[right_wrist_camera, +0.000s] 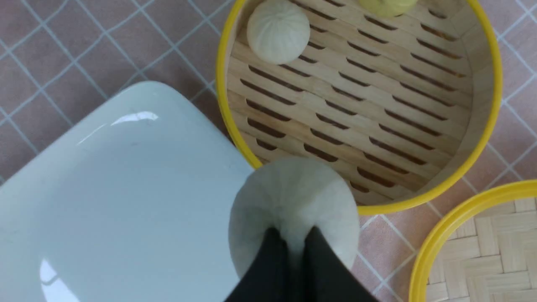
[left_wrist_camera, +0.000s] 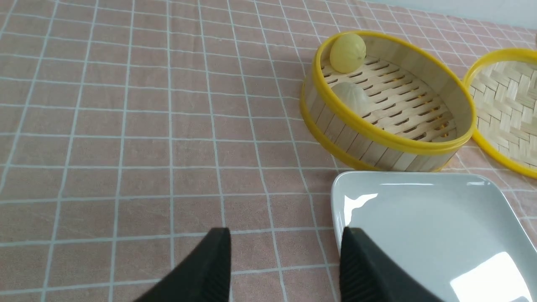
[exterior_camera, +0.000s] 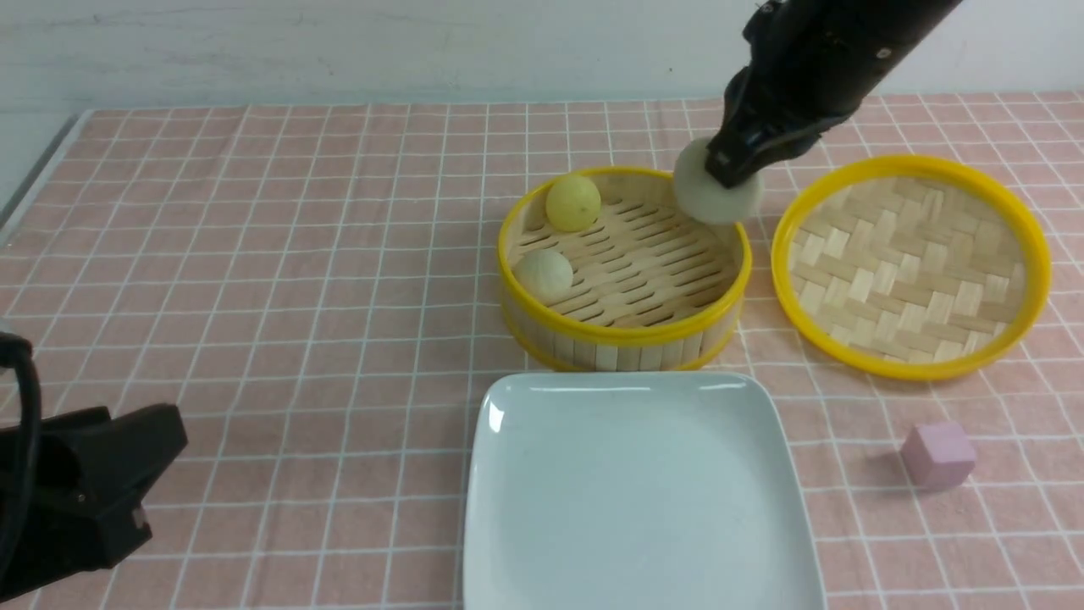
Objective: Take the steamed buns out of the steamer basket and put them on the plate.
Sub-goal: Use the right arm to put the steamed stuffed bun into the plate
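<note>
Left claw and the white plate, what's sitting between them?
Nothing, only bare pink checked tablecloth between the left gripper and the plate; the front view shows it.

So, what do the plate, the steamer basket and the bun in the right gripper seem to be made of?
Plate: probably glazed ceramic; glossy white with sharp highlights.
Steamer basket: matte bamboo slats; yellow rims, material unclear.
Bun: soft, matte, perhaps foam; it dents where the right gripper pinches it.
</note>
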Motion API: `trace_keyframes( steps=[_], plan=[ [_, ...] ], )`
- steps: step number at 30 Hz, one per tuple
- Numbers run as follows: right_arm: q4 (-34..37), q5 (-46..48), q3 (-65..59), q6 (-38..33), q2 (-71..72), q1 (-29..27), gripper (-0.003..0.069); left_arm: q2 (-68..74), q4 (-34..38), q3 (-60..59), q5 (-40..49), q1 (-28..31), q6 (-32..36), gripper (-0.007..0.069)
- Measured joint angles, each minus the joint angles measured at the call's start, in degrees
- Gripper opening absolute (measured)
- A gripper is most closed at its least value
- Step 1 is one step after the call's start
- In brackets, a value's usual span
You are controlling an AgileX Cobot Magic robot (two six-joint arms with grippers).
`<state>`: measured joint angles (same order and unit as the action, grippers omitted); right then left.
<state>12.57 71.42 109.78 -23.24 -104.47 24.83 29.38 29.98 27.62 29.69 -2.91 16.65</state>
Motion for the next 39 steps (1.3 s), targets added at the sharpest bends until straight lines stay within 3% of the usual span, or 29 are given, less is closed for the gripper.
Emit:
trace_keyframes(
  steps=[6, 15, 25, 39],
  plan=[
    [3.42, 0.00, -7.98, 3.78, 0.00, 0.00, 0.0022, 0.00, -0.04, 0.00, 0.00, 0.00, 0.00, 0.0377],
    [4.28, -1.62, -23.70, 3.13, 0.00, 0.00, 0.0024, 0.00, -0.04, 0.00, 0.23, 0.00, 0.00, 0.0376],
    [4.28, -13.07, -24.81, -0.32, -3.89, 0.00, 0.0025, 0.00, -0.04, 0.00, 0.23, 0.00, 0.00, 0.0376],
    [2.89, -13.50, -24.87, -0.67, -8.55, 0.00, 0.0048, 0.00, -0.04, 0.00, 0.39, 0.00, 0.00, 0.0376]
  ],
)
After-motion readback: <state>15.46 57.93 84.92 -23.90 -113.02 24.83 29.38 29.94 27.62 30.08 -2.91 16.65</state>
